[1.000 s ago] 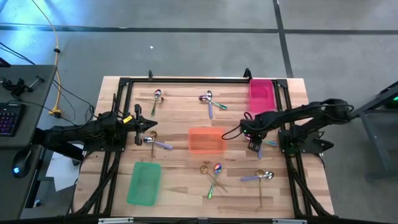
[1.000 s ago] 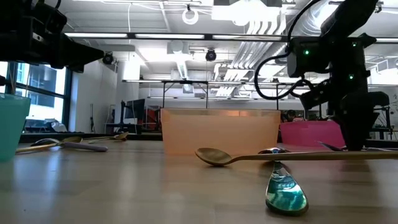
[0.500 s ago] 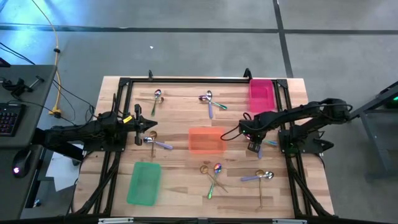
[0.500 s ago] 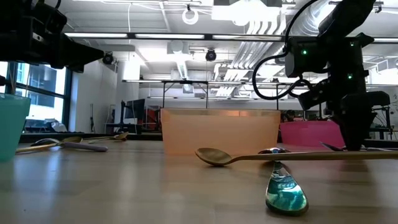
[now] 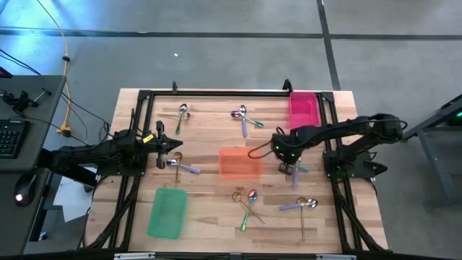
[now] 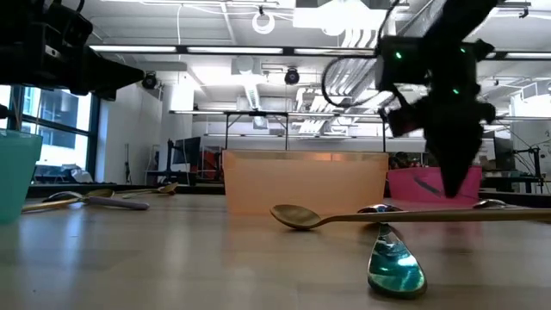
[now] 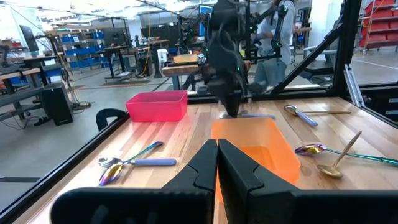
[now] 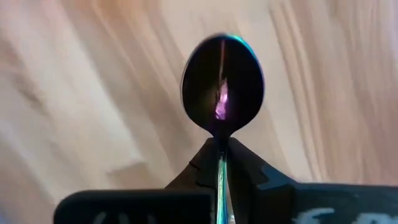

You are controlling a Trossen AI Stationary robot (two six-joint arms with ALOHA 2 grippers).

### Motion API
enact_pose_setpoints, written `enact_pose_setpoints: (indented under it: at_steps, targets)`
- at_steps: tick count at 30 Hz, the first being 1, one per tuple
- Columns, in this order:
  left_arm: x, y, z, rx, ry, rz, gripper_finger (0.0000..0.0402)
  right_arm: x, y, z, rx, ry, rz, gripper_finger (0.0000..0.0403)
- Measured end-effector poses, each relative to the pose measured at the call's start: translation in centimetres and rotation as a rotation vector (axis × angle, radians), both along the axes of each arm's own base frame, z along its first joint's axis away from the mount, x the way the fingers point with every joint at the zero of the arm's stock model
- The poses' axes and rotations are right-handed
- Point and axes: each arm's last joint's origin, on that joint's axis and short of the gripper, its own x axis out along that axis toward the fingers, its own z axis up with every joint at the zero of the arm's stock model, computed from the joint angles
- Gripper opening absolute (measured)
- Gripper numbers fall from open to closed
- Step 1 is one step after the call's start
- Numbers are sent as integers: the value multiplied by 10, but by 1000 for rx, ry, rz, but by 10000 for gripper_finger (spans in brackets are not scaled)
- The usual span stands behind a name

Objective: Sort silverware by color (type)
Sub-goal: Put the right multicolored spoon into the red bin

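My right gripper [image 8: 221,144] hangs just right of the orange tray [image 5: 239,162], shut on a spoon whose dark, purple-glinting bowl [image 8: 222,84] sticks out past its fingertips. In the low view it [image 6: 452,185] hangs clear above the table. Other silverware lies flat on the wood: spoons at the far left [image 5: 182,112], far middle [image 5: 242,115], left of the orange tray [image 5: 180,165], near middle [image 5: 249,202] and near right [image 5: 303,205]. My left gripper [image 5: 177,146] waits at the table's left, shut on nothing [image 7: 217,155]. My right gripper pinches the spoon's neck [image 8: 221,138] just behind the bowl between its two fingers. The fingers lie along the spoon, with the bowl free beyond their ends and the handle running back between them. The gripper points down, and the spoon is lifted clear of the table.
A pink tray [image 5: 303,110] stands at the far right and a green tray [image 5: 167,211] at the near left. In the low view a gold spoon [image 6: 327,217] and an iridescent one [image 6: 396,267] lie close by. Black frame rails run along the table's edges.
My right gripper has risen off the table and moved toward the table's left, closer to the orange tray, taking the spoon up with it. A spoon that it stood in front of in the low view now shows on the table at the right.
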Motion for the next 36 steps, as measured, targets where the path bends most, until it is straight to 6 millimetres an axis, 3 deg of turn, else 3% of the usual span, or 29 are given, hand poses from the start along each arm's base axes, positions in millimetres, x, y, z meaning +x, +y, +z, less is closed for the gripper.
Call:
enact_pose_setpoints:
  at_steps: [5, 10, 16, 21, 28, 36]
  targets:
    - [0, 0, 0, 0, 1, 0, 5, 20, -15, 34, 5, -95, -11, 0]
    - [0, 0, 0, 0, 1, 0, 5, 24, -54, 79, -102, -99, -160, 0]
    - [0, 0, 0, 0, 0, 0, 5, -2, -123, 125, -300, -67, -431, 1]
    - [0, 0, 0, 0, 0, 0, 5, -33, -167, 144, -319, -95, -548, 1]
    - [0, 0, 0, 0, 1, 0, 5, -32, -172, 144, -265, -164, -572, 0]
    - [0, 0, 0, 0, 1, 0, 5, 0, -175, 107, -231, -179, -614, 14]
